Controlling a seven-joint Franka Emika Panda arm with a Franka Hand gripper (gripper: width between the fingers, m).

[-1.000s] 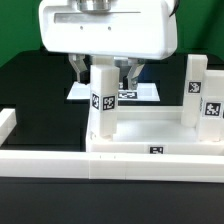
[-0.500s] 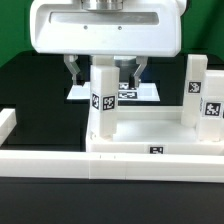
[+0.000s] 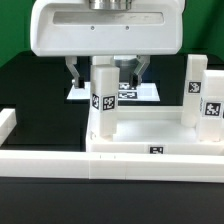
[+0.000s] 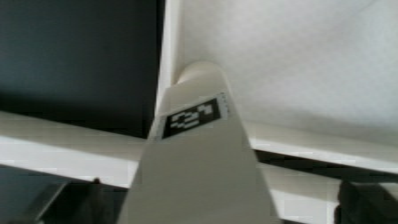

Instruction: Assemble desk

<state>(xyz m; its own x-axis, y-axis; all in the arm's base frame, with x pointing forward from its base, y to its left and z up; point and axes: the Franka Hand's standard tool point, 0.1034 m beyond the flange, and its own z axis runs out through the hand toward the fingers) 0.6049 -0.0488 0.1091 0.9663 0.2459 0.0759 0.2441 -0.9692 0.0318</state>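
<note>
gripper (image 3: 104,68) no higher vs 1 s ago, fingers apart, clear of leg (image 3: 102,98) | leg stood alone in tabletop (image 3: 150,128) ext-view left socket | you prob. released; same leg due again

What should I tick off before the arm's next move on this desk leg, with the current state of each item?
1. End effector open around the leg: ok, fingers stand on either side of it with gaps.
2. Leg upright on the tabletop corner: ok.
3. Leg fully seated in its socket: cannot tell, the joint is hidden.
4. Other legs at the exterior view's right standing: ok.
5. Tabletop against the border bar: no, a dark gap shows between them.
6. Wrist view centred on the leg: ok, its tag is visible.
</note>
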